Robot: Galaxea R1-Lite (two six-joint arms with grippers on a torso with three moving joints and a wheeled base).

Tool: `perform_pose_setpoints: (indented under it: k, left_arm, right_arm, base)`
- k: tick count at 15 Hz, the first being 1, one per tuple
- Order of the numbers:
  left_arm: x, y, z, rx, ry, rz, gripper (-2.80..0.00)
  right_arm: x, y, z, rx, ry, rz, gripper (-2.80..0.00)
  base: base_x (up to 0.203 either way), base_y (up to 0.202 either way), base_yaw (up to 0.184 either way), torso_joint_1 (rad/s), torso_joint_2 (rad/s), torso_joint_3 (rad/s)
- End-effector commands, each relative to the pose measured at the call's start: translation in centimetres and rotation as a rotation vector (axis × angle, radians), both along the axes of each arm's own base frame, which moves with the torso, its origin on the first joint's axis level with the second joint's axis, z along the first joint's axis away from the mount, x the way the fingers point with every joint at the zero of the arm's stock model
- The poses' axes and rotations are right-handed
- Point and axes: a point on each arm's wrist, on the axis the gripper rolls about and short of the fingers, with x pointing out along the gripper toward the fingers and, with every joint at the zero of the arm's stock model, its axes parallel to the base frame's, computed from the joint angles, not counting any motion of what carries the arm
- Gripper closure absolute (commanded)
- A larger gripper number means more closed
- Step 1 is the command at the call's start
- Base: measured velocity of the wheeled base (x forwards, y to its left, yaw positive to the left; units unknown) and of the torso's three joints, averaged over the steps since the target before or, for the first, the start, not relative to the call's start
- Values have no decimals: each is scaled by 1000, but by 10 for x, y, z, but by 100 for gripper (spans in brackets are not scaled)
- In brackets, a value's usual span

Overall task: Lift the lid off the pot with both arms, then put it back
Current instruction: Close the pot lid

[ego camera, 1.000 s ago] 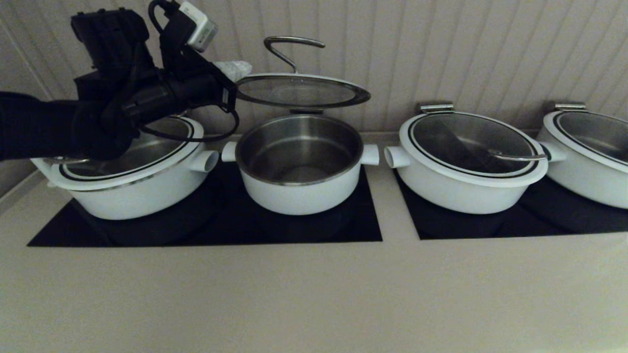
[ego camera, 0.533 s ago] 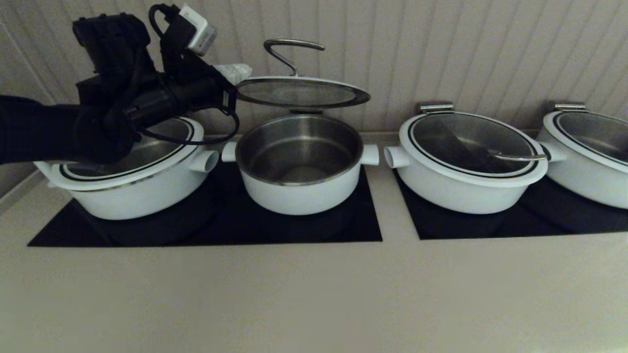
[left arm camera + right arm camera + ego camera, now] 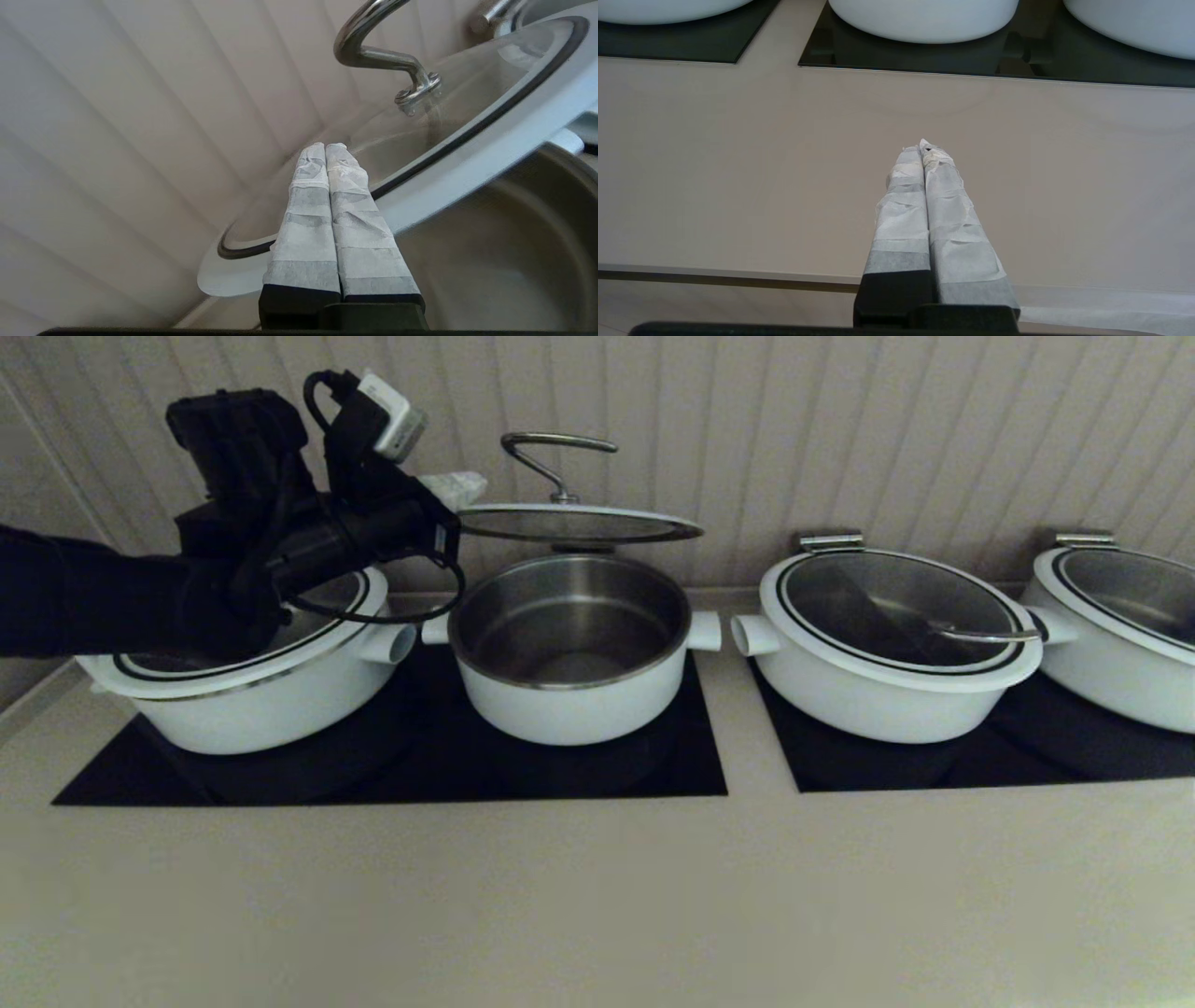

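The lid (image 3: 579,525), clear glass with a white rim and a curved steel handle (image 3: 551,453), stands tilted over the open pot (image 3: 569,700), its front edge raised. My left gripper (image 3: 457,485) is at the lid's left rim. In the left wrist view its fingers (image 3: 325,147) are pressed together across the lid's rim (image 3: 467,140), with the pot's steel inside (image 3: 514,242) below. How they touch the rim is hidden behind them. My right gripper (image 3: 923,145) is shut and empty, low over the counter's front edge. It is out of the head view.
A wider lidded white pot (image 3: 261,709) stands under my left arm, close to the pot's left stub handle. Two more wide lidded pots (image 3: 887,691) (image 3: 1120,653) stand to the right. All sit on black cooktops (image 3: 560,775). A panelled wall (image 3: 840,429) rises right behind them.
The lid has come down toward the pot but is still tilted. My left arm has lowered with it and shifted slightly right.
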Motion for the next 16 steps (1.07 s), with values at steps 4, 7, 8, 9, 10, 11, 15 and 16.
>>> perform_pose_setpoints:
  k: [4, 7, 8, 9, 10, 11, 15, 16]
  left_arm:
    - [-15, 3, -7, 12, 35, -2, 0]
    - [-23, 4, -13, 21, 62, -4, 0]
    - [-25, 5, -15, 24, 69, -4, 0]
    - [-26, 5, -18, 26, 77, -4, 0]
    - [-25, 5, -19, 28, 78, -3, 0]
    - [-26, 5, -20, 27, 75, -4, 0]
    - [-28, 5, -33, 30, 91, -4, 0]
    - [-28, 4, -35, 31, 95, -6, 0]
  right_arm:
    - [0, 0, 0, -1, 0, -1, 0]
    - [0, 0, 0, -1, 2, 1, 0]
    - [0, 0, 0, -1, 0, 1, 0]
    - [0, 0, 0, -1, 0, -1, 0]
    - [0, 0, 0, -1, 0, 1, 0]
    - [0, 0, 0, -1, 1, 0, 0]
    - [0, 0, 0, -1, 1, -1, 0]
    - [0, 0, 0, -1, 1, 1, 0]
  base:
    - [0, 0, 0, 0, 0, 0]
    - [0, 0, 0, 0, 0, 0]
    - [0, 0, 0, 0, 0, 0]
    - [0, 0, 0, 0, 0, 0]
    - [0, 0, 0, 0, 0, 0]
    - [0, 0, 0, 0, 0, 0]
    - [0, 0, 0, 0, 0, 0]
    - [0, 0, 0, 0, 0, 0]
